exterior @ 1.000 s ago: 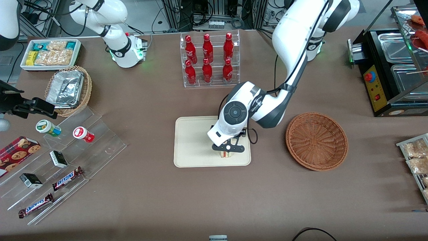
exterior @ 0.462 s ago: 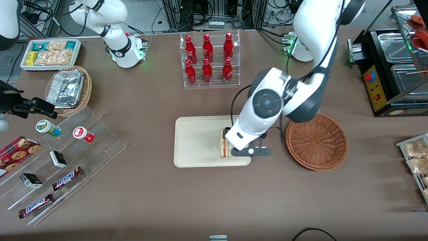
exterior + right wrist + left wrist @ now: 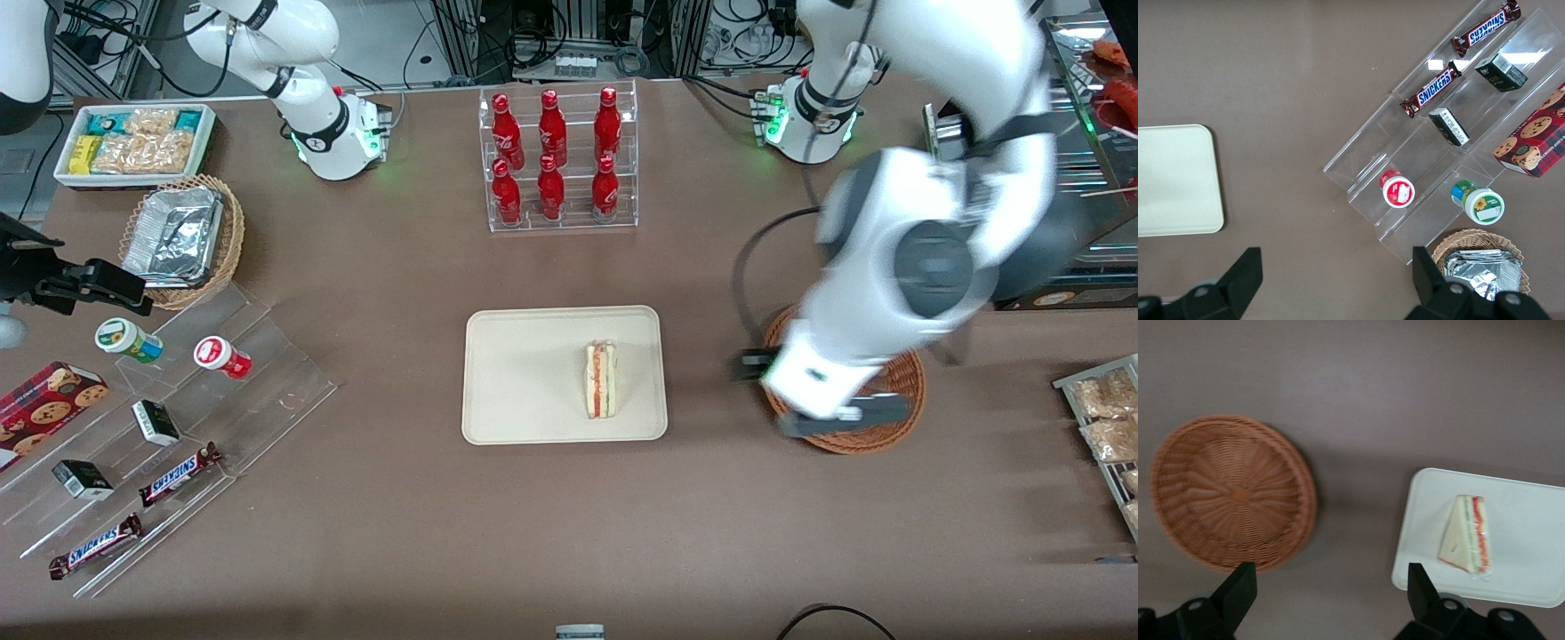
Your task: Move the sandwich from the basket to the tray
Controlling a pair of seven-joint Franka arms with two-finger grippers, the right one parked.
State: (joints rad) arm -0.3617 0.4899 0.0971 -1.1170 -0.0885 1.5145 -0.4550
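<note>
Tool (image 3: 1328, 587) spread, empty, above the basket (image 3: 898, 418) — sandwich (image 3: 600, 380) on the tray (image 3: 524, 373) nearby, soft — pinch the bread faces lightly.

The claw (image 3: 1328, 590) hangs high above the brown tabletop (image 3: 1358, 400), fingers (image 3: 1238, 590) spread wide apart and holding nothing. The sandwich (image 3: 1467, 535) lies flat on the tray (image 3: 1531, 513); the basket (image 3: 1231, 492) sits apart from it, empty

brown table (image 3: 400, 533) under even light; cables and metal racks (image 3: 569, 36) above it.
</note>
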